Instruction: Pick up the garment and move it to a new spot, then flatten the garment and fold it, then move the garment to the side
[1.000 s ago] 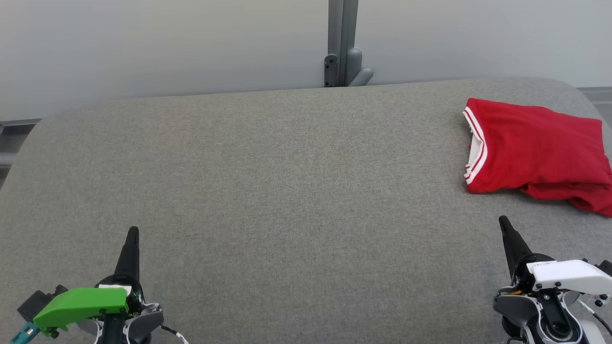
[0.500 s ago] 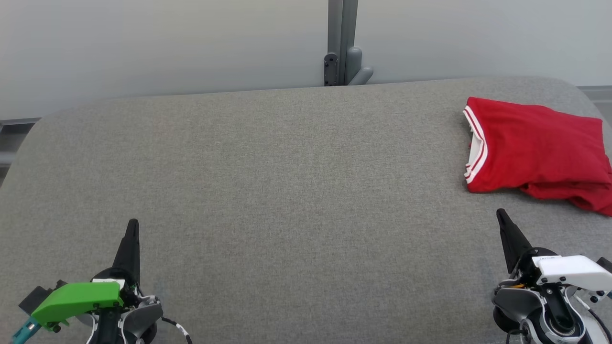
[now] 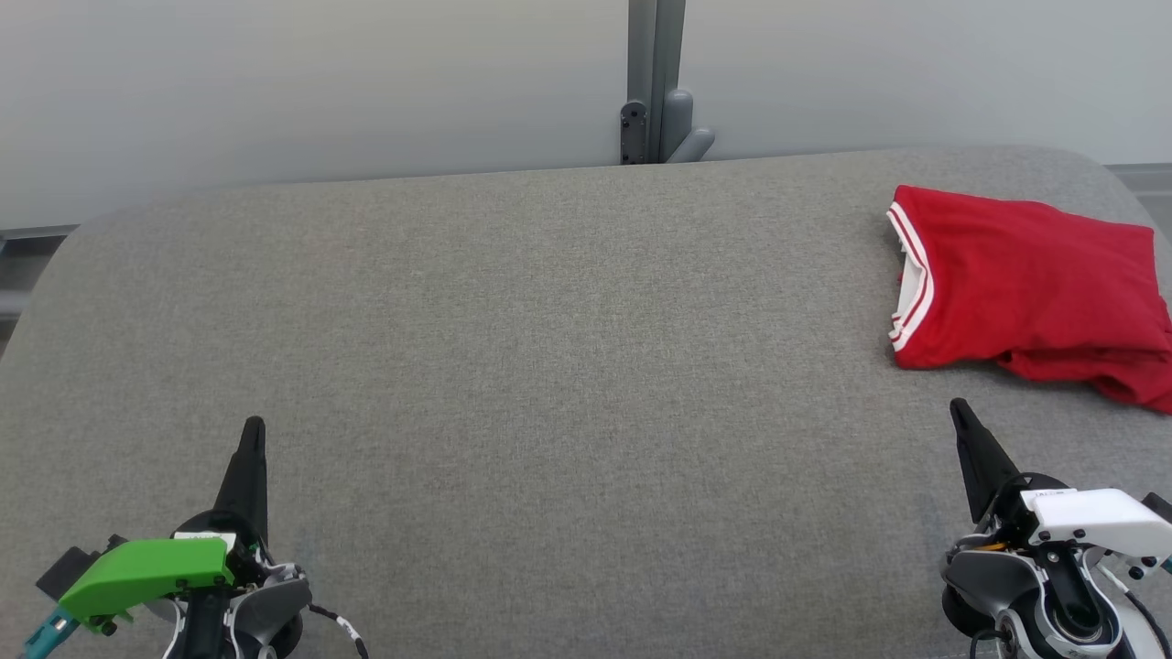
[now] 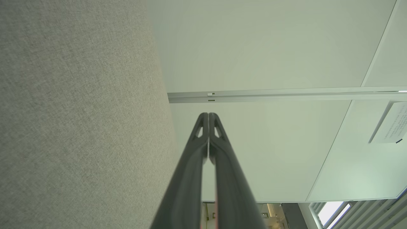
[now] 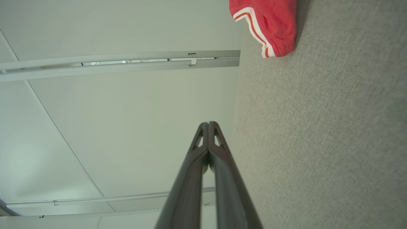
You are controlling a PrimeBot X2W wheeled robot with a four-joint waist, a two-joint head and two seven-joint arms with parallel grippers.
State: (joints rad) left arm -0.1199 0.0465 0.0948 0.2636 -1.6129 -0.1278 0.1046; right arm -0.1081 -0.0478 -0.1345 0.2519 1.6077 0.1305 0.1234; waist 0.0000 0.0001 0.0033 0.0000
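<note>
A red garment point(image 3: 1030, 288) with white-striped trim lies folded at the far right of the grey fabric table point(image 3: 549, 366); its trimmed corner point(image 5: 265, 25) appears at the top of the right wrist view. My left gripper point(image 3: 253, 430) hovers at the lower left, shut and holding nothing; its fingertips point(image 4: 208, 115) meet in the left wrist view. Near the lower right, my right gripper point(image 3: 959, 407) is shut and empty, a short way in front of the garment, with its tips point(image 5: 208, 124) pressed together in the right wrist view.
A grey post with a bracket point(image 3: 657, 91) stands behind the table's far edge against a pale wall. The table's rounded corners fall away at far left and far right. A wall post point(image 4: 270, 94) crosses the left wrist view.
Both grippers have shifted slightly forward over the table, away from me. The garment has not moved.
</note>
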